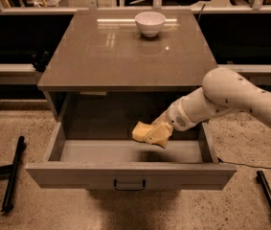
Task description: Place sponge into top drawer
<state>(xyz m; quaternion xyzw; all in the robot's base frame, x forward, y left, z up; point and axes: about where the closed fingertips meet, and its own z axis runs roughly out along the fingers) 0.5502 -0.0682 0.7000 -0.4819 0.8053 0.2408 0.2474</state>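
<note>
Nearest, at 6 o'clock, the top drawer (77, 174) is pulled fully out. Its flat front spans most of the cabinet's width, with the dark handle (129, 185) at its middle. On the speckled floor, a black bar (12, 174) lies just off the drawer's corner at 8 o'clock, and another bar (269, 198) lies at 4 o'clock, well apart from the front.

The drawer's grey bottom is bare toward 9 o'clock, so the open room is on that side. The arm (231, 97) comes in from 3 o'clock, over the drawer's side wall there.

The gripper (157, 135) hangs inside the drawer, a little toward 3 o'clock of its middle. Its fingers are closed on the sponge (141, 130), which sticks out toward 9 o'clock and is held just above the bottom, with its shadow underneath.

Beyond, the brown cabinet top (116, 56) overhangs the drawer's back. At 12 o'clock, near the far edge, a white bowl (150, 23) stands upright; I cannot tell what it holds.
</note>
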